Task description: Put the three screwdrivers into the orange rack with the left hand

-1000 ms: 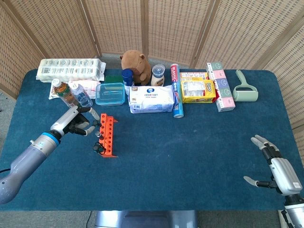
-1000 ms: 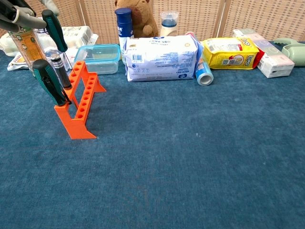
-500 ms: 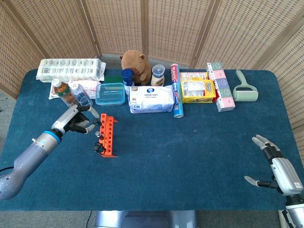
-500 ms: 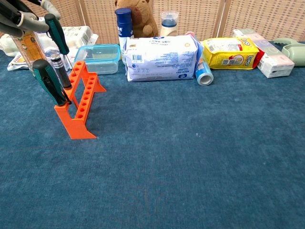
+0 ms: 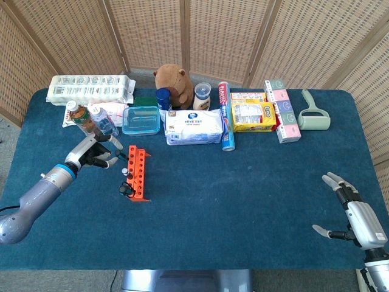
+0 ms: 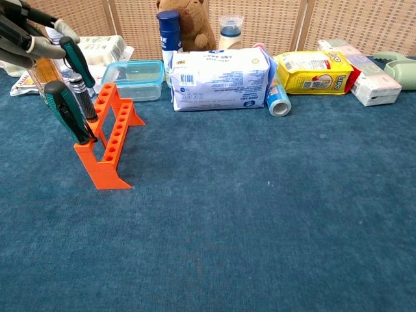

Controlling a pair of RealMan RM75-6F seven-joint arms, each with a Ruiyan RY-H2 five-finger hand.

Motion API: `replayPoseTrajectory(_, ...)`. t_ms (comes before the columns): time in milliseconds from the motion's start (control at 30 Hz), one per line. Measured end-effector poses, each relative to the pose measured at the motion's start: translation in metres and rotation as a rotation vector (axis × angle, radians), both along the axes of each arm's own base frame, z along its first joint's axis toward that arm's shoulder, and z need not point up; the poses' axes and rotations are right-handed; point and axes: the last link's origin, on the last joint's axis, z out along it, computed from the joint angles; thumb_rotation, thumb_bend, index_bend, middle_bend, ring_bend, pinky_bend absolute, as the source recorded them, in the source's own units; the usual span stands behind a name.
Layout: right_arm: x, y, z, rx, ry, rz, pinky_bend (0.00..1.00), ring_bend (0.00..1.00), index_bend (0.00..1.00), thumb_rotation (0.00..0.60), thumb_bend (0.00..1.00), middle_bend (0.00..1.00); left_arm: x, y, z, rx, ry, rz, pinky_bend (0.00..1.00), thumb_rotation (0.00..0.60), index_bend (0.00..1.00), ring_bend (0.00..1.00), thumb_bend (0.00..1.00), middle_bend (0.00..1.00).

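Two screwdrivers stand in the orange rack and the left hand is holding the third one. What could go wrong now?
The left hand is close against the third screwdriver, which leans in the orange rack; pulling away could drag it out. The rack looks light and could tip or slide, spilling the two seated screwdrivers. The bottles just behind the hand could be knocked over.

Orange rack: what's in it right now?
The orange rack holds two screwdrivers at its near end. A third is held above by the left hand. Their tips are hidden.
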Motion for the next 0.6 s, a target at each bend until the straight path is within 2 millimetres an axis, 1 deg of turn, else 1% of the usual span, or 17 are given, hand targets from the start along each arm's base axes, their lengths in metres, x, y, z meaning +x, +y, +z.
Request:
replayPoseTrajectory(133, 0.000, -0.001, -0.001, 0.002, 0.002, -0.002, 0.00, 0.00, 0.07, 0.600, 0.02, 0.03, -0.006, 0.003, -0.008, -0.006, -0.007, 0.012, 1.00, 0.600, 0.54, 1.00, 0.41, 1.00)
replayPoseTrajectory(233, 0.000, -0.001, -0.001, 0.002, 0.003, -0.002, 0.00, 0.00, 0.07, 0.600, 0.02, 0.03, -0.006, 0.004, -0.013, -0.010, -0.009, 0.005, 1.00, 0.600, 0.53, 1.00, 0.41, 1.00)
replayPoseTrajectory(300, 0.000, -0.001, -0.001, 0.002, 0.003, -0.003, 0.00, 0.00, 0.07, 0.600, 0.02, 0.03, -0.005, 0.004, -0.014, -0.013, -0.007, -0.003, 1.00, 0.600, 0.51, 1.00, 0.41, 1.00)
replayPoseTrajectory(367, 0.000, -0.001, -0.001, 0.001, 0.002, -0.004, 0.00, 0.00, 0.07, 0.600, 0.02, 0.03, -0.004, 0.004, -0.015, -0.015, -0.003, -0.014, 1.00, 0.600, 0.43, 1.00, 0.41, 1.00)
replayPoseTrajectory(433, 0.000, -0.001, 0.000, 0.000, 0.001, -0.003, 0.00, 0.00, 0.07, 0.600, 0.02, 0.03, -0.004, 0.003, -0.015, -0.018, 0.002, -0.023, 1.00, 0.600, 0.39, 1.00, 0.41, 1.00)
replayPoseTrajectory(600, 0.000, 0.000, 0.000, 0.001, 0.001, -0.001, 0.00, 0.00, 0.07, 0.600, 0.02, 0.03, -0.006, 0.002, -0.014, -0.022, 0.012, -0.029, 1.00, 0.600, 0.36, 1.00, 0.41, 1.00)
